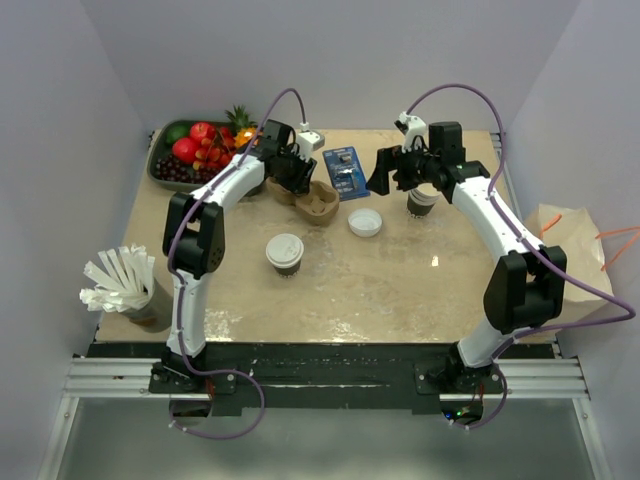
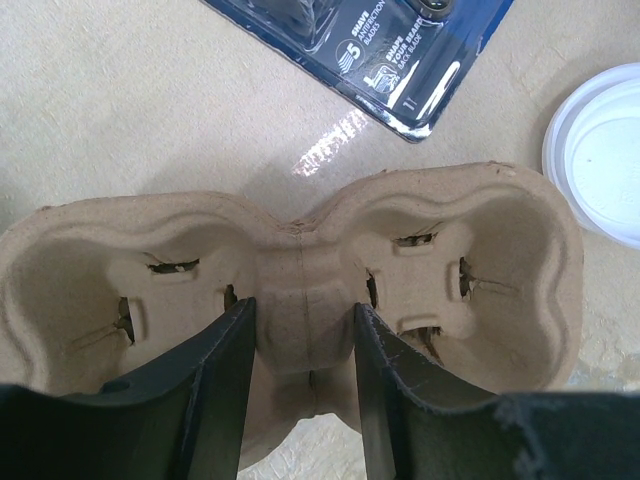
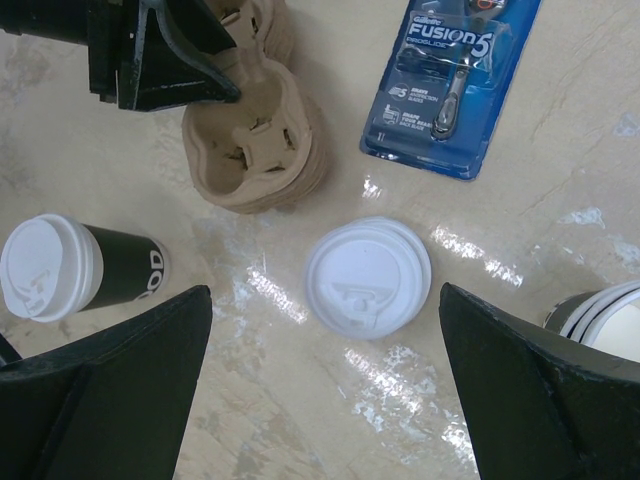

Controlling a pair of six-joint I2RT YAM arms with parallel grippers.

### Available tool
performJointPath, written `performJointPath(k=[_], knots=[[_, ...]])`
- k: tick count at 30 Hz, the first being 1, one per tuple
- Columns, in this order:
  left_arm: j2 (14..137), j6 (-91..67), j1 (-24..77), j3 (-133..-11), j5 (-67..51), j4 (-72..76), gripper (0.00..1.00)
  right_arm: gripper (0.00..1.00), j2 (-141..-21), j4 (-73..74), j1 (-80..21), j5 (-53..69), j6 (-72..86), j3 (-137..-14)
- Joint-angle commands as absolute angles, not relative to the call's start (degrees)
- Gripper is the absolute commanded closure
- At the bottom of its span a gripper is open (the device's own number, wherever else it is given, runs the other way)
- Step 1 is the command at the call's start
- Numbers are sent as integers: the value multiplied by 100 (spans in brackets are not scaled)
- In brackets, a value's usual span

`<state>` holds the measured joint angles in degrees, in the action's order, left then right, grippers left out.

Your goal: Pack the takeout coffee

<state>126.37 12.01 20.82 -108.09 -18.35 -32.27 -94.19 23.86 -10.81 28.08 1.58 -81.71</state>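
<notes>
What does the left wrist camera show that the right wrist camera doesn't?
Only the left wrist: a close look into the two wells of the cup carrier, with the left gripper pinching its middle ridge. Only the right wrist: the lidded takeout coffee, the stack of cups at the edge, and the right gripper, fingers wide open. Both: the carrier, the blue razor pack and the loose white lid.
</notes>
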Motion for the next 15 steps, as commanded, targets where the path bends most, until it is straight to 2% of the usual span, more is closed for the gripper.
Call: performJointPath(k=[1, 15], knots=[[12129, 1160, 2118, -10898, -1837, -3059, 67, 1, -9422, 2197, -1046, 2927, 246, -8341], [11918, 1054, 2118, -10723, -2294, -3111, 71, 1, -9369, 2162, -1046, 2953, 308, -8244]])
